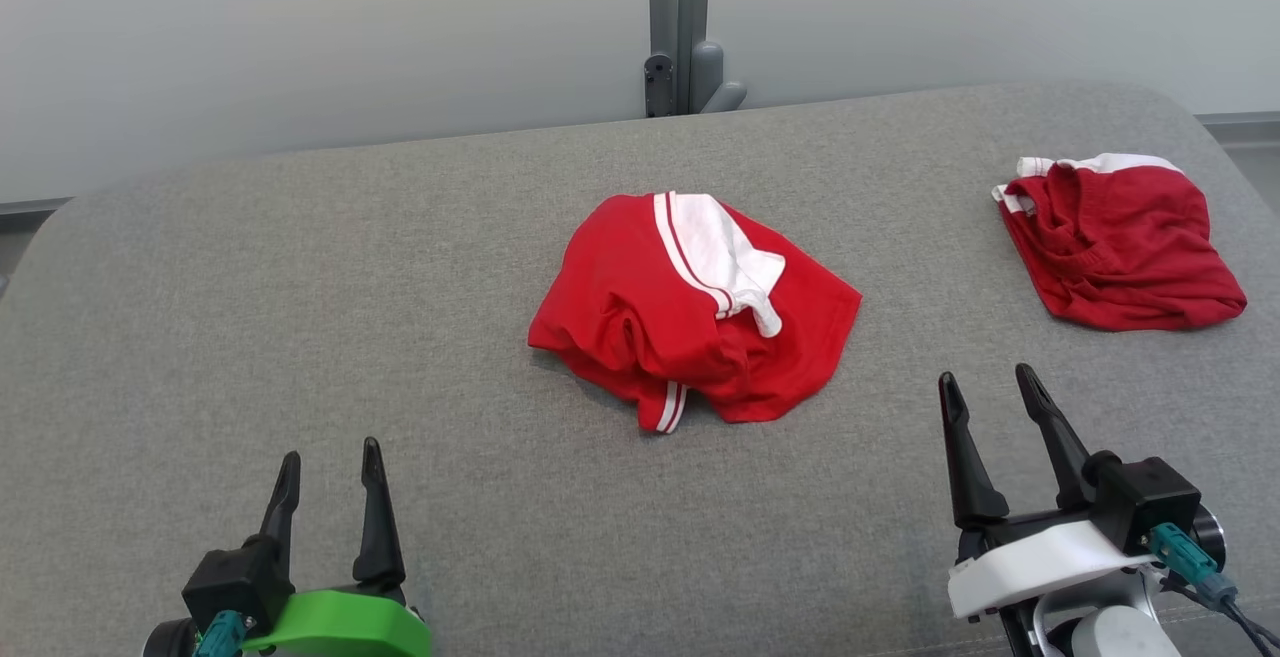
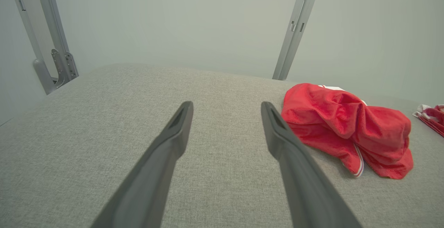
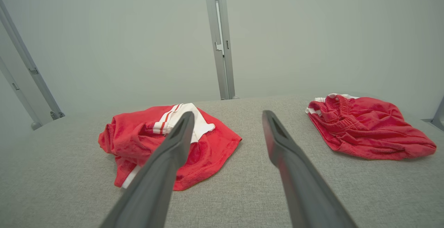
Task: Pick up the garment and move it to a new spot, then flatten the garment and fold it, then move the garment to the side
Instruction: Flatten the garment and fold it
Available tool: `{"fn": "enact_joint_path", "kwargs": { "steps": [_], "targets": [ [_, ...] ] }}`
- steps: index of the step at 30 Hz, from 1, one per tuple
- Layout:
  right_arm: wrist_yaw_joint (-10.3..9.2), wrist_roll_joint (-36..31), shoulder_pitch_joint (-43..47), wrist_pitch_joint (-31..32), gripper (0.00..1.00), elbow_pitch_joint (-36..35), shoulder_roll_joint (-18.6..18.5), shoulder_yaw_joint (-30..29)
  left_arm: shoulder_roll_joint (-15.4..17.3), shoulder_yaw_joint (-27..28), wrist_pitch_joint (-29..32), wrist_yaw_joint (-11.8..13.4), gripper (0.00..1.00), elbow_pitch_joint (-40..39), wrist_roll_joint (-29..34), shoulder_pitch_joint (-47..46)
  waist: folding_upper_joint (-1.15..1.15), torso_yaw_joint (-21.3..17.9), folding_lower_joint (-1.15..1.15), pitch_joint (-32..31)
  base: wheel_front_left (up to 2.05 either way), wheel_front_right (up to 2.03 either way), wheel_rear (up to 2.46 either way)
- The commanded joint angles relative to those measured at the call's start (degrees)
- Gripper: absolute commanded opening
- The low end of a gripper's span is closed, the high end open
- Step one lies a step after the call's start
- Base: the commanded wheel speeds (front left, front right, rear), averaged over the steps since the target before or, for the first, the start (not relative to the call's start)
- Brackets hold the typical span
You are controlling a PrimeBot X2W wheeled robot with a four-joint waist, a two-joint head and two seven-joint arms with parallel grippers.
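The left gripper (image 1: pixel 330 450) sits at the near left. Its two dark fingers are spread wide and point away over the gray cloth table top (image 1: pixel 300 287), with nothing held between them. The right gripper (image 1: pixel 985 374) sits at the near right, a little farther in. It is spread wide too and holds nothing. The crumpled red garment (image 1: pixel 690 307) lies in the middle of the table, farther away than both grippers and between them, touching neither. Bare gray cloth lies between it and each gripper. It is bunched in a heap, with a white patch with red stripes on top and a striped hem poking out at its near edge. A second red garment (image 1: pixel 1120 237) lies at the far right, past the right gripper and well apart from the first, with white trim along its far side. Behind the table's far edge a gray metal post (image 1: pixel 680 27) stands against a pale wall (image 1: pixel 300 37).
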Motion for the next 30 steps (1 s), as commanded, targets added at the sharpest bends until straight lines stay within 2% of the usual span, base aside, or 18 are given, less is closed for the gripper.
{"fn": "enact_joint_path", "kwargs": {
  "steps": [1, 9, 14, 21, 22, 30],
  "targets": [
    [-0.09, -0.5, -0.8, -0.2, 1.0, 0.3, -0.1, 0.2, -0.1, 0.0, 0.0, 0.2, 1.0, -0.1, 0.7, 0.2, 0.54, 0.1, 0.0, 0.1, 0.0, 0.0, 0.0],
    [-0.09, -1.2, -3.2, -0.2, 1.0, 1.9, -0.1, 0.3, -0.1, -0.4, 0.0, -0.1, 1.0, -0.4, 0.8, -0.7, 0.54, 1.7, 0.0, 1.1, 0.0, 0.0, 0.0],
    [-0.09, -2.0, -7.1, 0.2, 1.0, 5.8, -0.1, 1.1, -0.1, -1.1, 0.0, -0.5, 1.0, -0.7, 1.2, -1.9, 0.54, 3.7, 0.0, 2.6, 0.0, 0.0, 0.0],
    [-0.09, -2.8, -15.7, 1.1, 1.0, 17.2, -1.5, 1.1, -0.1, -2.8, 0.0, -0.1, 1.0, -1.4, 1.0, -3.6, 0.54, 8.8, 0.0, 6.3, 0.0, 0.0, 0.0],
    [-0.09, -2.8, -15.7, 1.1, 1.0, 17.2, -1.5, 1.1, -0.1, -2.8, 0.0, -0.1, 1.0, -1.4, 1.0, -3.6, 0.54, 8.8, 0.0, 6.3, 0.0, 0.0, 0.0],
    [-0.09, -1.7, -24.2, 1.7, 1.0, 32.2, -4.0, 3.2, -0.1, -3.8, 0.0, 0.4, 1.0, -1.7, 0.6, -4.8, 0.54, 14.7, 0.0, 9.5, 0.0, 0.0, 0.0]
  ]
}}
